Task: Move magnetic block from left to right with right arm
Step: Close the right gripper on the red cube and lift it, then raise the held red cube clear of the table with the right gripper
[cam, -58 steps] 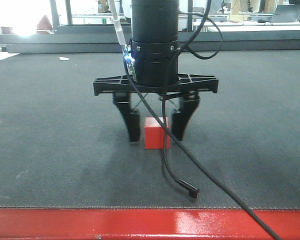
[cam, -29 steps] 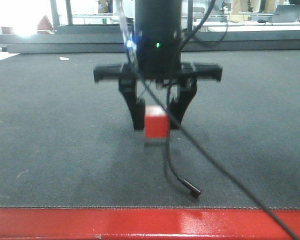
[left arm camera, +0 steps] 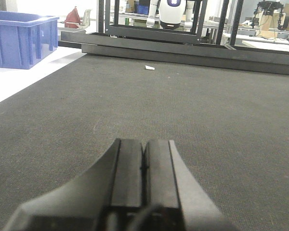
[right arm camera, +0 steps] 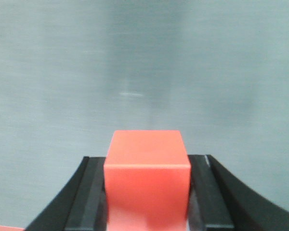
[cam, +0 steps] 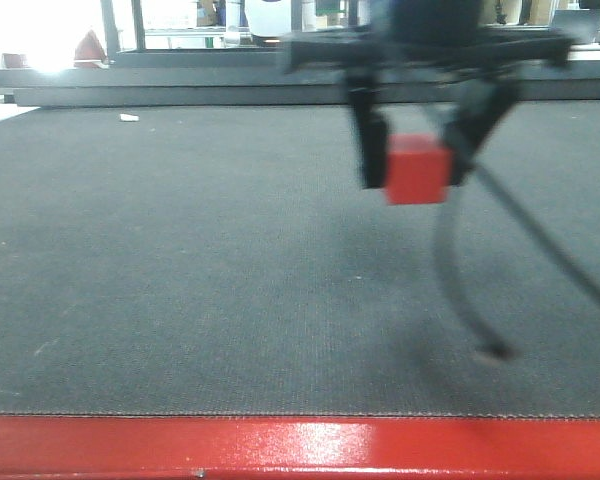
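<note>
Aloft, right arm [cam: 417, 172] fingers [cam: 374, 152] pinch the magnetic block [right arm camera: 147, 168]; mat [cam: 180, 280] beneath.

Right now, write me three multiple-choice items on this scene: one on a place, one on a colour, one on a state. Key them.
1. Where is the magnetic block?
A. on the floor
B. in the right pincer, off the mat
C. on the red table edge

2. What colour is the bin left of the mat?
A. green
B. blue
C. yellow

3. How is the left pincer?
A. shut, empty
B. wide open
C. shut on a cable

Key:
1 B, the front view shows it clamped clear above the mat.
2 B, the left wrist view shows blue plastic.
3 A, its jaws meet with nothing between.
</note>
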### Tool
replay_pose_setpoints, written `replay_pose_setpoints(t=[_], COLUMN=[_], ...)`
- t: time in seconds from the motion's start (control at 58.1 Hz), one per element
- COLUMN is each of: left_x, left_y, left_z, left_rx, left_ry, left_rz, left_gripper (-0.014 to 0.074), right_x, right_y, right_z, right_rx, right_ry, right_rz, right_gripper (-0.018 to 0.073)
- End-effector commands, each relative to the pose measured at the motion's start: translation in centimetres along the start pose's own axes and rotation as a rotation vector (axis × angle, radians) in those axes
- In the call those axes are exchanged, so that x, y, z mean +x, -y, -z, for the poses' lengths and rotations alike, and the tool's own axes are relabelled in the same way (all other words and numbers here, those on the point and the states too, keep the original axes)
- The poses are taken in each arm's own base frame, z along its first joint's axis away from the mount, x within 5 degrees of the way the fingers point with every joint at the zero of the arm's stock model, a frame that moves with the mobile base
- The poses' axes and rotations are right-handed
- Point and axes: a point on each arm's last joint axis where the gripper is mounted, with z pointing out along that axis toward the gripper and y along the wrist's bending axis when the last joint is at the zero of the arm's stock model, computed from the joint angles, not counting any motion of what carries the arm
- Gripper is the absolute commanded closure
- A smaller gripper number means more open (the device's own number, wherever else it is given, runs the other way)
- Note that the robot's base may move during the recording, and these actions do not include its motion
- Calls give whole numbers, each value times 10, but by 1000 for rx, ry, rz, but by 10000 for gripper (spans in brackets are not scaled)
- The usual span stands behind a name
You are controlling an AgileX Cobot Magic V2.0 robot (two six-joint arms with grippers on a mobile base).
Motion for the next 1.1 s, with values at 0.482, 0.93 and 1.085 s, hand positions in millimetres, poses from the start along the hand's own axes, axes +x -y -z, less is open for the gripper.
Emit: replay_pose_setpoints(t=[0.482,0.93,1.085], left_x=[-6,-6,-6], left_y=[0,0,0], left_z=[1,1,1], left_rx=[8,8,8], left_ry=[90,90,90], left_rz=[11,11,11], left_gripper=[713,713,713], right_x=[76,160,189], right_y=[153,173,174], right_z=[60,73,72], right_rx=[-9,101,94], right_ry=[644,1088,1221], right_rz=[55,135,116], right_gripper=[379,379,379])
